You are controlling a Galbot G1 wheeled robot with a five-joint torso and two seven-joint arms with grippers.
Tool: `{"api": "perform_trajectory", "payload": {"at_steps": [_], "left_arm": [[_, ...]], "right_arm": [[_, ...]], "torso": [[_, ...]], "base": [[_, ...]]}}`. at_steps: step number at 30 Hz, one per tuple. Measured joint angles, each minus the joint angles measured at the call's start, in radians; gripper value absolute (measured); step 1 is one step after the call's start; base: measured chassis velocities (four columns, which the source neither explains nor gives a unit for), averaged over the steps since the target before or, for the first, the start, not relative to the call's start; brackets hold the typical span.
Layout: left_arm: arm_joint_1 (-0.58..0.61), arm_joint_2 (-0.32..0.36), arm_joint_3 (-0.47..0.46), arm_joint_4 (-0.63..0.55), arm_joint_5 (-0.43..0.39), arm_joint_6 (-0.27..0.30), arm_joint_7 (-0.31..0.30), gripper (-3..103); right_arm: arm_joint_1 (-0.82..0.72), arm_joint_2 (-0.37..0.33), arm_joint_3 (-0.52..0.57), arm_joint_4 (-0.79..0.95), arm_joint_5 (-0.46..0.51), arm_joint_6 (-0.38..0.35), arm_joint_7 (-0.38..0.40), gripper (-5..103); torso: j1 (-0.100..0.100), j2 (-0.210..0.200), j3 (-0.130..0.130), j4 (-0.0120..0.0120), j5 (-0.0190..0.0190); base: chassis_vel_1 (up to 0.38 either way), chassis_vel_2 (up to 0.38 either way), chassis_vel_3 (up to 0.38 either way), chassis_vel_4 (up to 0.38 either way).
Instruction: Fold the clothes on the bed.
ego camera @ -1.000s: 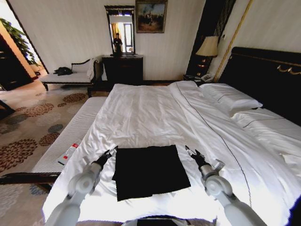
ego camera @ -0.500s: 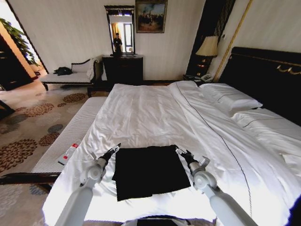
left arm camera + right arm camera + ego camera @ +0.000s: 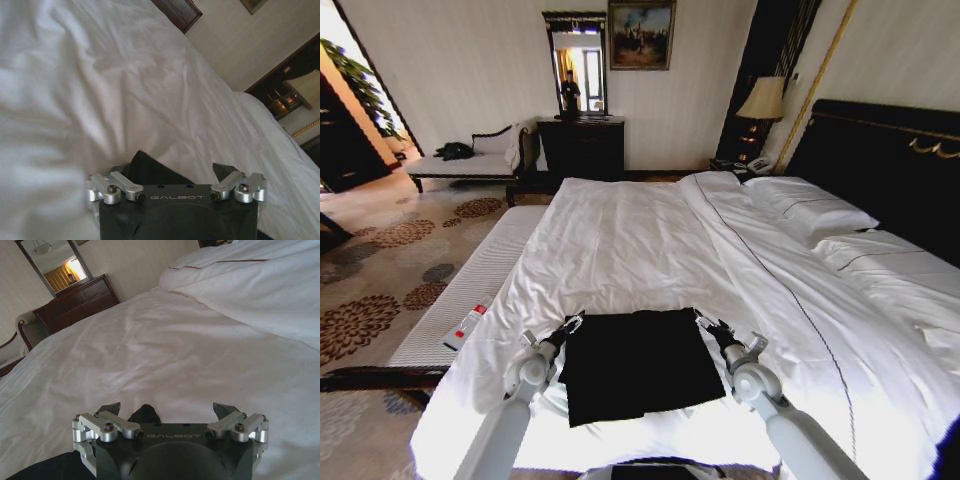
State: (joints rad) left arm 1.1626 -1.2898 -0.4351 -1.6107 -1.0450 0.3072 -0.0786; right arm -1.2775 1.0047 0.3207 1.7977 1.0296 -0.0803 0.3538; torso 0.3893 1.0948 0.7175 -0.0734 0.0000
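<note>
The clothes (image 3: pixel 638 362), a black shirt folded into a rough square, lie flat near the foot of the white bed (image 3: pixel 640 240). My left gripper (image 3: pixel 570 323) is at the shirt's far left corner and my right gripper (image 3: pixel 703 322) at its far right corner. The left wrist view has the left gripper (image 3: pixel 170 171) open, with a black corner of the clothes (image 3: pixel 150 169) poking up between its fingers. My right gripper (image 3: pixel 166 410) is likewise open in the right wrist view, a peak of the clothes (image 3: pixel 145 413) lying between its fingertips.
A white-cushioned bench (image 3: pixel 470 290) runs along the bed's left side with a small red-and-white object (image 3: pixel 466 326) on it. Pillows (image 3: pixel 810 210) and the dark headboard (image 3: pixel 880 170) are at the right. A dark dresser (image 3: pixel 582 145) stands at the far wall.
Both grippers have closed in on the shirt's far corners from either side. In the last half second the left one edged right onto its corner; the right one barely moved.
</note>
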Motion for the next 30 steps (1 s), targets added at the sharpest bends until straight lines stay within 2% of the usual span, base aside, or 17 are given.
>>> {"api": "perform_trajectory", "payload": {"at_steps": [2, 4, 5, 6, 8, 11, 15, 17, 20, 21, 23, 30], "left_arm": [[-0.005, -0.005, 0.0, 0.004, 0.001, -0.001, 0.0, 90], [-0.013, -0.012, 0.001, 0.01, 0.003, -0.002, 0.0, 80], [-0.015, -0.01, 0.005, 0.013, 0.005, -0.002, 0.0, 64], [-0.015, -0.01, 0.005, 0.013, 0.005, -0.002, 0.0, 64], [-0.015, -0.005, 0.005, 0.012, 0.003, -0.003, 0.0, 53], [-0.014, 0.0, 0.004, 0.005, 0.0, -0.005, 0.0, 46], [0.002, 0.009, -0.005, -0.019, -0.01, -0.009, -0.003, 25], [0.008, 0.012, -0.007, -0.024, -0.011, -0.009, -0.003, 25], [0.018, 0.018, -0.012, -0.032, -0.011, -0.009, -0.004, 9], [0.018, 0.018, -0.012, -0.032, -0.011, -0.009, -0.004, 9], [0.021, 0.021, -0.015, -0.035, -0.012, -0.009, -0.004, 2], [0.015, 0.023, -0.025, -0.027, -0.021, -0.01, -0.02, 2]], "right_arm": [[0.002, 0.001, -0.001, -0.003, 0.0, 0.0, 0.0, 100], [0.01, 0.004, -0.005, -0.014, -0.001, 0.0, 0.001, 100], [0.017, 0.006, -0.007, -0.027, -0.002, 0.0, 0.004, 100], [0.017, 0.006, -0.007, -0.027, -0.002, 0.0, 0.004, 100], [0.019, 0.006, -0.007, -0.031, -0.002, 0.0, 0.004, 100], [0.022, 0.007, -0.007, -0.038, -0.004, 0.0, 0.004, 100], [0.038, 0.016, -0.009, -0.066, -0.01, 0.001, 0.004, 100], [0.044, 0.019, -0.011, -0.073, -0.01, 0.001, 0.004, 100], [0.067, 0.029, -0.015, -0.094, -0.007, 0.001, 0.003, 100], [0.067, 0.029, -0.015, -0.094, -0.007, 0.001, 0.003, 100], [0.084, 0.033, -0.02, -0.108, 0.0, 0.004, -0.008, 100], [0.137, 0.049, -0.037, -0.167, 0.059, 0.037, -0.114, 100]], "torso": [[0.0, 0.0, 0.0, -0.0001, 0.0], [0.0, 0.0, 0.0, -0.0001, 0.0], [0.0, 0.0, 0.0, 0.0, -0.0001], [0.0, 0.0, 0.0, 0.0, -0.0001], [0.0, 0.0, 0.0, 0.0, -0.0001], [0.0, 0.0, 0.0, -0.0001, -0.0001], [0.0, 0.0, 0.0, -0.0001, 0.0], [0.0, 0.0, 0.0, 0.0, 0.0], [0.0, 0.0, 0.0, 0.0, -0.0001], [0.0, 0.0, 0.0, 0.0, -0.0001], [0.0, 0.0, 0.0, 0.0, -0.0001], [0.0, 0.0, 0.0, 0.0, -0.0001]], "base": [[0.0, 0.0, 0.0, 0.0], [0.0, 0.0, 0.0, 0.0], [0.0, 0.0, 0.0, 0.0], [0.0, 0.0, 0.0, 0.0], [0.0, 0.0, 0.0, 0.0], [0.0, 0.0, 0.0, 0.0], [0.0, 0.0, 0.0, 0.0], [0.0, 0.0, 0.0, 0.0], [0.0, 0.0, 0.0, 0.0], [0.0, 0.0, 0.0, 0.0], [0.0, 0.0, 0.0, 0.0], [0.0, 0.0, 0.0, 0.0]]}}
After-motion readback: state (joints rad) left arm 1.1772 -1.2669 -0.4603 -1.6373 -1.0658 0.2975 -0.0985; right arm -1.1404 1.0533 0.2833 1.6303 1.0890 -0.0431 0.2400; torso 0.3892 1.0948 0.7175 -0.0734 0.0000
